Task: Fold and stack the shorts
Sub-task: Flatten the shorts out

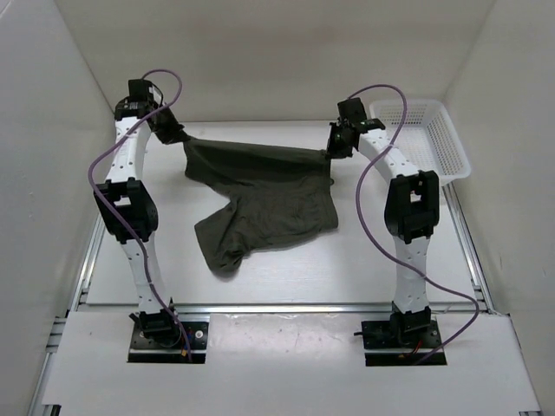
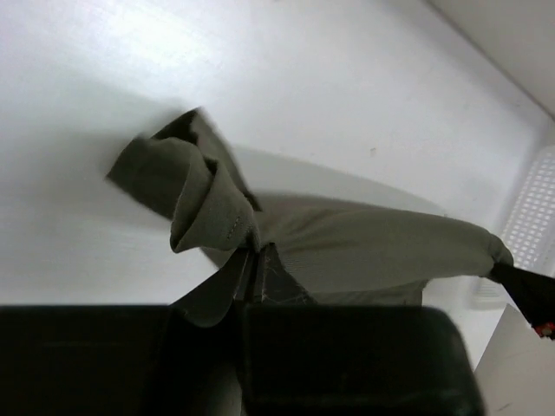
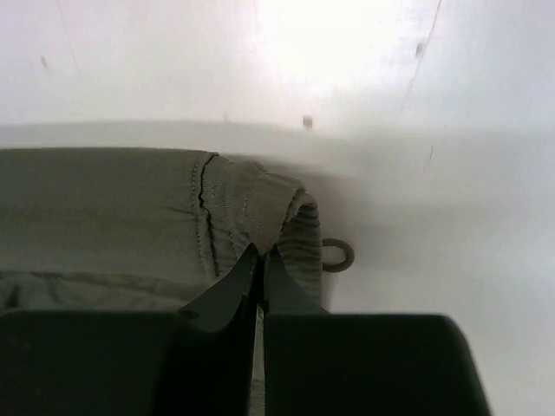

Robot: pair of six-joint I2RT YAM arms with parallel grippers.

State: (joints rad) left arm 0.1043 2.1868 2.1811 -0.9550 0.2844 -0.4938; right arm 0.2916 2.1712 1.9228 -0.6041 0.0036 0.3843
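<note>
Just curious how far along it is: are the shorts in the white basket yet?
No, the shorts hang between the left fingers and right fingers, over the table, apart from the basket.

No words, labels, brand names, numbers or signs could be read in any of the three views (a tiny red mark (image 2: pixel 546 328) at the right edge of the left wrist view was too blurred to make out).

Bright diffuse light, soft shadow under shorts (image 1: pixel 260 204), glare in 2 wrist views, foregrnd blurry
</note>
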